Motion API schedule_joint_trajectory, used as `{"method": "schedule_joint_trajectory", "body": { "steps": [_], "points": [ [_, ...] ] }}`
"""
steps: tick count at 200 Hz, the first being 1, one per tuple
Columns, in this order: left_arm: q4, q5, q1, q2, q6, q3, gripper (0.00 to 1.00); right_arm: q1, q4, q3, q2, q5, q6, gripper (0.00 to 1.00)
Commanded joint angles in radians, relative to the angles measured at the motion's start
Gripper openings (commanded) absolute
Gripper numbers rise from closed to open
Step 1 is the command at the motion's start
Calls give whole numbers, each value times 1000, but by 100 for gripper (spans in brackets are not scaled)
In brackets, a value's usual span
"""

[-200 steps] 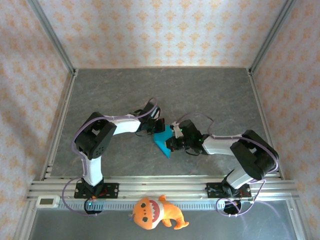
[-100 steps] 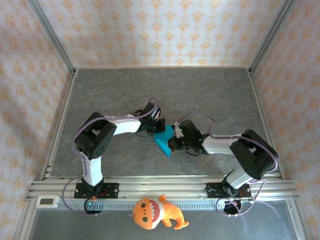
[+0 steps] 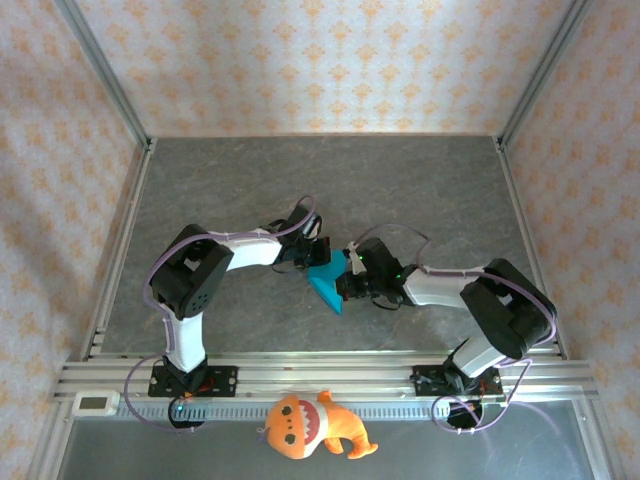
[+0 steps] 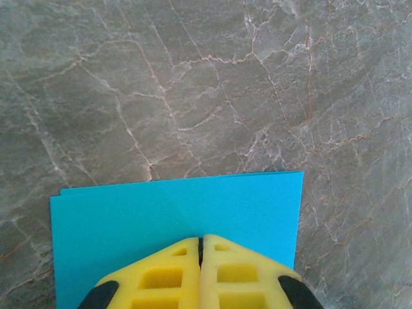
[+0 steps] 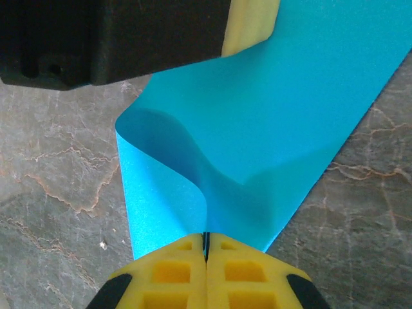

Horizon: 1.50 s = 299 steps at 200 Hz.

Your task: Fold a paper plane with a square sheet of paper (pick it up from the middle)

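The blue paper [image 3: 326, 283] is bent up in the middle of the grey table [image 3: 420, 180], with the left gripper [image 4: 201, 241] resting shut on top of it and the right gripper [image 5: 206, 237] squeezed tight on one edge of it.

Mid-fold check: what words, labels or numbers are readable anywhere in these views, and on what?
No text can be read here.
The small white display unit at the near left corner: its screen is too small to read.
The blue paper: plain, no print.
The orange plush toy: no lettering visible.
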Motion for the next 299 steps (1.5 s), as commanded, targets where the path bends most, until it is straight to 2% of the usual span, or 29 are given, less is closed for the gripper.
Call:
{"method": "schedule_joint_trajectory", "body": {
  "steps": [1, 227, 276, 299],
  "points": [
    [-85, -46, -12, 33, 6, -22, 1, -6, -27, 20, 2, 23, 5, 0],
    [-102, -61, -13, 37, 7, 11, 1, -6, -51, 24, 59, 48, 9, 0],
    [-130, -102, -13, 3, 14, 65, 7, -6, -43, 18, 67, 50, 6, 0],
    [-128, -123, -12, -46, 7, 79, 14, -6, -34, 14, 70, 48, 6, 0]
  ]
}}
